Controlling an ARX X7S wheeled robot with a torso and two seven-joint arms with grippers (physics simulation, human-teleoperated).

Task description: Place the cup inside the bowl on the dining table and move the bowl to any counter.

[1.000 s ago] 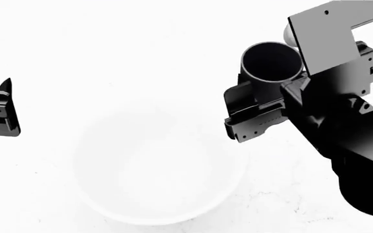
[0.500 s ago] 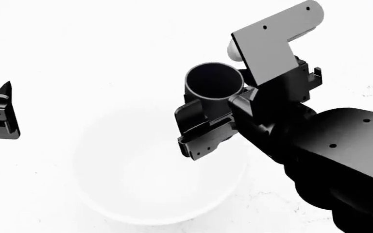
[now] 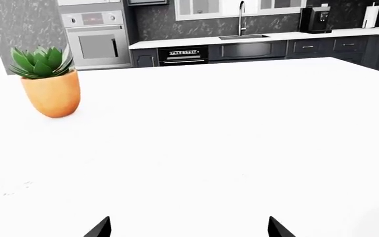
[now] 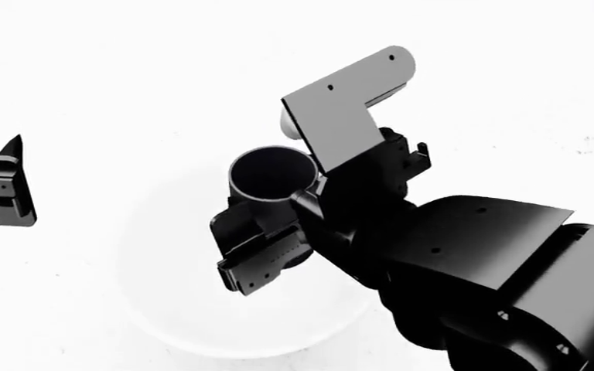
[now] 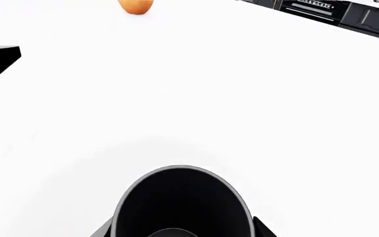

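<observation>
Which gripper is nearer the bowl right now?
The right. The right gripper holds the cup directly over the bowl. The left gripper sits off to the bowl's left over the bare dining table, empty, fingers apart.

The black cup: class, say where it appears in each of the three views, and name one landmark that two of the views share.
Head view: cup at centre, gripped over the bowl.
Right wrist view: cup fills the lower middle.
Left wrist view: not in it.
Shared landmark: orange plant pot, in both wrist views.
</observation>
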